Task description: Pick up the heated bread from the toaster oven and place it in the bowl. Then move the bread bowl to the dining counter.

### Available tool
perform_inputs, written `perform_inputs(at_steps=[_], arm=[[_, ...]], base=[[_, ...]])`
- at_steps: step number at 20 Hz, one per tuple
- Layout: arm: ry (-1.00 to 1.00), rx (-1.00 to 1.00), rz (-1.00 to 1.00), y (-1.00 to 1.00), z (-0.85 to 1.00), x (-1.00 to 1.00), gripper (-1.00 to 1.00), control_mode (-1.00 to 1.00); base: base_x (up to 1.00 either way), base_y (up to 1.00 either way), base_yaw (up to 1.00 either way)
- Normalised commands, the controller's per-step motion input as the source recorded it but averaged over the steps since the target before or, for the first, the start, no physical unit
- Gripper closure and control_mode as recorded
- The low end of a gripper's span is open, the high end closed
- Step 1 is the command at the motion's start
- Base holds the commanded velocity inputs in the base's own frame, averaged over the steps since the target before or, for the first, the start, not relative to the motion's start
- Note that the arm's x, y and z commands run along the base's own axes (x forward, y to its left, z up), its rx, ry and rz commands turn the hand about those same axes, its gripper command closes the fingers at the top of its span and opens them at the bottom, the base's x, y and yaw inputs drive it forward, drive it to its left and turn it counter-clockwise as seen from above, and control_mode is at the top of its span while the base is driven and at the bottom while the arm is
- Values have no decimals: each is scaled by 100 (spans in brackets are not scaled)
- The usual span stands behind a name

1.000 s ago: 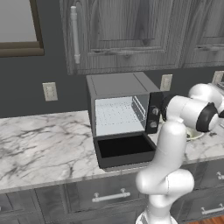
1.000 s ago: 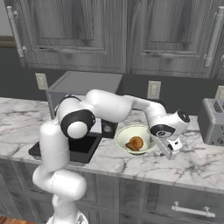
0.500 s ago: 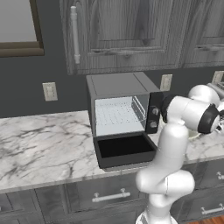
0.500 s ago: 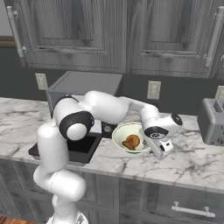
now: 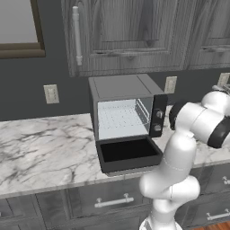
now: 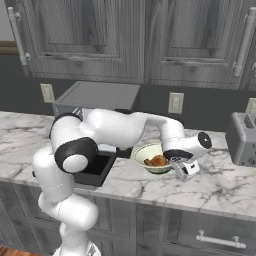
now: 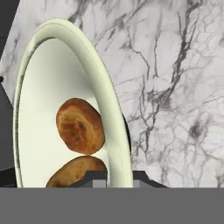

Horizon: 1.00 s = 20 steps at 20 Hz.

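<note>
The gripper [image 6: 181,169] sits just right of centre in the right base view, its fingers [image 7: 94,178] now pinched narrow on the near rim of the bowl [image 6: 142,152]. A second ago they stood wide beside that rim; they have since closed on it, so the grasp looks made and the lift has likely begun.

In the hand view the bowl's pale rim runs up the middle of the frame, passing between the two finger tips at the bottom edge. Inside the bowl lie two brown bread pieces: the rounder bun [image 7: 80,125] at centre left and a second piece [image 7: 78,171] below it, partly cut off. Which is the heated one is hard to say.

The bowl is tipped and lifting off the marble tabletop [image 6: 220,180], just right of the toaster oven [image 5: 126,119]. In the left base view, the oven's door [image 5: 128,153] hangs open and its rack looks bare. A slot toaster [image 6: 242,137] stands at the right edge.
</note>
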Motion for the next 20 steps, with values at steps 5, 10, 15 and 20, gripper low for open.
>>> perform_inputs(at_steps=[5, 10, 15, 20], arm=[[-18, 2, -31, 7, 70, -74, 100, -100], [-7, 7, -33, 72, 61, -61, 100, -100], [-2, 7, -22, 100, 65, -33, 100, -100], [-4, 0, -8, 100, 92, -47, 100, -100]], base=[[0, 0, 0], [0, 0, 0], [0, 0, 0], [0, 0, 0]])
